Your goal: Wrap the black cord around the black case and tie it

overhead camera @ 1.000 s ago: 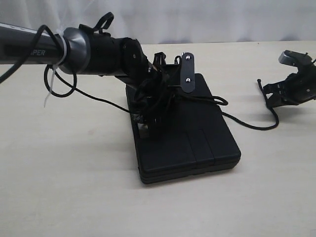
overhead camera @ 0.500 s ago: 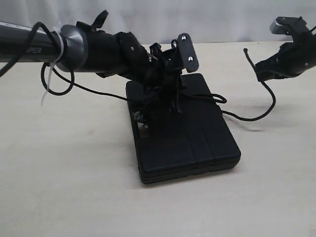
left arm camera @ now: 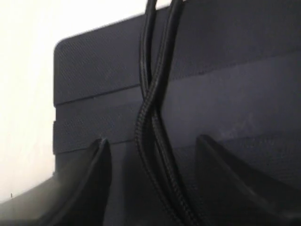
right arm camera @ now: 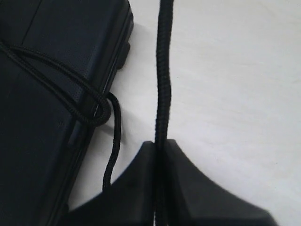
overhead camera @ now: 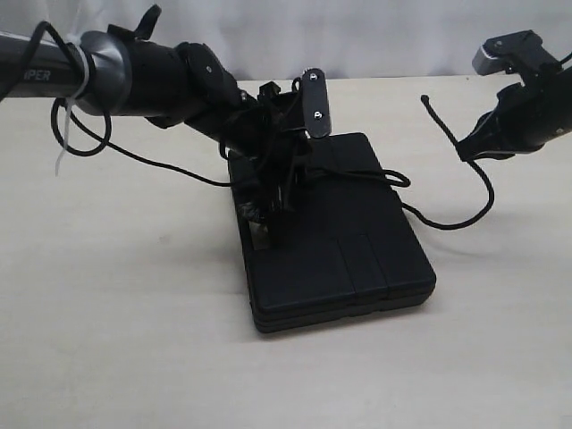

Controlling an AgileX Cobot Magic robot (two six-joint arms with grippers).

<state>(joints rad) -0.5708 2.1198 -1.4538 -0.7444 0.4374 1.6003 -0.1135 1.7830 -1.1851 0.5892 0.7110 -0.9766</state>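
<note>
The black case [overhead camera: 340, 237] lies flat on the bench [overhead camera: 134, 349], a short edge and rounded corners towards the exterior camera. The black cord [overhead camera: 375, 173] runs across the far part of its lid. In the left wrist view two strands cross over each other on the ribbed lid. In the right wrist view two strands end in a loop [right arm camera: 96, 112] at the case's right-hand edge, where a thinner strand drops to the bench. From there the slack curves over the bench [overhead camera: 456, 222] and rises to the right arm [overhead camera: 527, 116], with the short free end sticking up past the grip. The left fingers [left arm camera: 96, 165] stand spread over the lid, one on each side of the crossed strands and touching neither. The right fingers [right arm camera: 188, 188] are pressed together on the cord and held above the bench, well apart from the case's far right corner. The left arm [overhead camera: 152, 76] reaches in over the case's far left part. Bare bench lies wide in front of the case and to its left.
</note>
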